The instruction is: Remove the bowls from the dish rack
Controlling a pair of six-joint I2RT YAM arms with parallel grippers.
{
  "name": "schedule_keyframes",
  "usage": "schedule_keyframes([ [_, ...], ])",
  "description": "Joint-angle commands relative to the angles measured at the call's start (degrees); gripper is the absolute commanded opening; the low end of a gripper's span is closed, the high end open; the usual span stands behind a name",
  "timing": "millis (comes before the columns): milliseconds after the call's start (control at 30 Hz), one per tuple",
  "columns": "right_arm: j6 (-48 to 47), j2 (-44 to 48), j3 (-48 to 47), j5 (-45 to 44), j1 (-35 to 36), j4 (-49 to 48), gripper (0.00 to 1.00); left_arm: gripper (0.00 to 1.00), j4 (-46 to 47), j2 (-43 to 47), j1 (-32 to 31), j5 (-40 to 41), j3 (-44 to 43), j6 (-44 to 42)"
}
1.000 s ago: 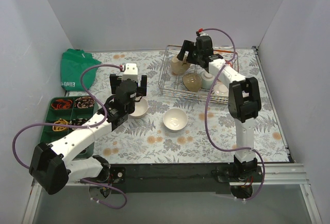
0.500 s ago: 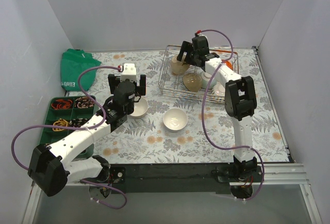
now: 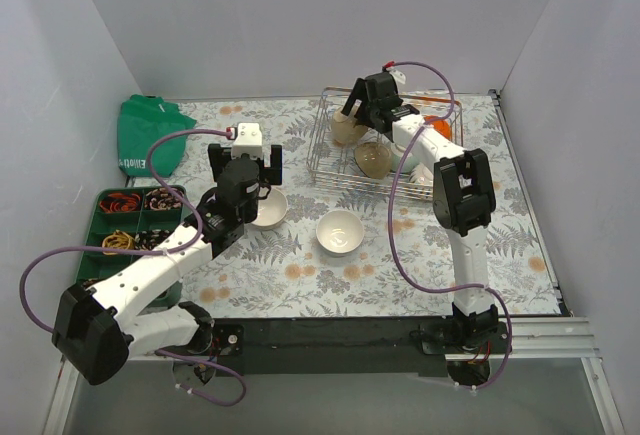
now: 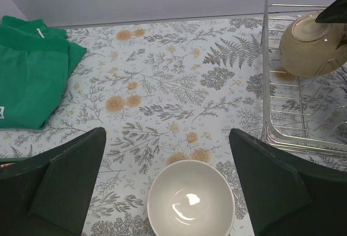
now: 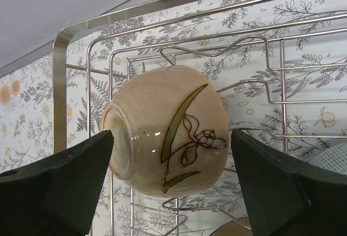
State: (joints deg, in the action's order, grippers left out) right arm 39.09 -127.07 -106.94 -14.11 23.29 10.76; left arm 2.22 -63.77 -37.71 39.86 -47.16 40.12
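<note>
While dish rack [image 5: 58, 95] holds tan bowls [image 3: 350, 130] | 2 white bowls [image 3: 340, 232] on table [image 3: 300, 277]

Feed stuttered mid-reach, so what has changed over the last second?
The right claw slid left toward the dish rack's back-left corner and now stands open astride the beige flowered bowl, nothing gripped yet. The left claw barely moved, open above a white bowl. That bowl, the other white bowl and the rack stayed put.
</note>
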Motion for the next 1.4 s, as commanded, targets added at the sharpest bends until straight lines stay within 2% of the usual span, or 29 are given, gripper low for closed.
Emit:
schedule_keyframes([
  [0, 4.05, -0.73, 0.94, -4.61, -0.70, 8.65, 0.99, 0.98, 1.21, 1.98, 0.19, -0.39, 0.84, 0.22],
  [233, 3.10, -3.35, -1.87, -5.85, -0.61, 11.12, 0.98, 0.98, 1.03, 1.98, 0.27, -1.10, 0.84, 0.57],
  [433, 1.52, -6.70, -4.60, -0.67, -0.61, 11.47, 0.99, 0.98, 0.86, 2.07, 0.27, -1.71, 0.84, 0.66],
  [567, -0.59, -6.79, -3.72, 5.22, -0.61, 7.01, 0.98, 0.98, 0.77, 2.07, 0.27, -2.24, 0.75, 0.84],
  [1067, -4.02, -4.86, -5.65, 16.83, -1.32, 4.00, 0.80, 0.98, 0.24, 2.07, 0.36, -3.20, 0.66, 1.10],
  [1367, -5.08, -1.35, -5.22, 19.47, -1.58, 1.46, 0.62, 0.98, -0.02, 2.33, 0.62, -4.08, 0.40, 1.54],
])
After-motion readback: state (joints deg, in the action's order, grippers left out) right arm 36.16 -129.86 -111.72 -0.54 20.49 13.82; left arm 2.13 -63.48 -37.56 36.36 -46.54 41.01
